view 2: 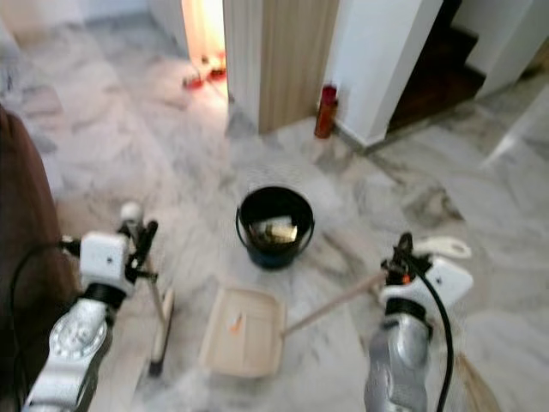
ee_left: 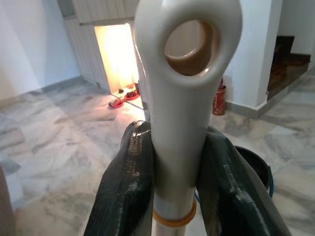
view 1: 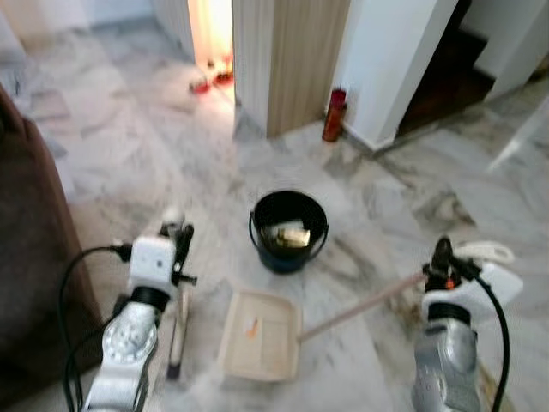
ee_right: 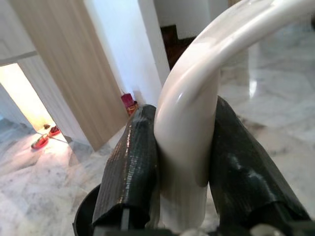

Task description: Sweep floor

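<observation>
A cream dustpan (view 1: 260, 335) lies flat on the marble floor in front of me, with a small orange scrap in it. Its long stick (view 1: 360, 309) rises to the right, up to a curved cream grip (ee_right: 197, 93). My right gripper (view 1: 446, 262) is shut on that grip. On the left stands a brush with its head (view 1: 176, 343) on the floor. My left gripper (view 1: 182, 245) is shut on the brush handle (ee_left: 184, 98), just below its hanging hole. A black bucket (view 1: 289, 230) with some rubbish inside stands just beyond the dustpan.
A brown sofa (view 1: 30, 257) fills the left edge. Ahead are a wooden panel wall (view 1: 287, 60) and a white pillar (view 1: 390, 60), with a red canister (view 1: 334, 115) at their foot. Red slippers (view 1: 210, 79) lie in a lit doorway. Dark stairs (view 1: 446, 77) are at the back right.
</observation>
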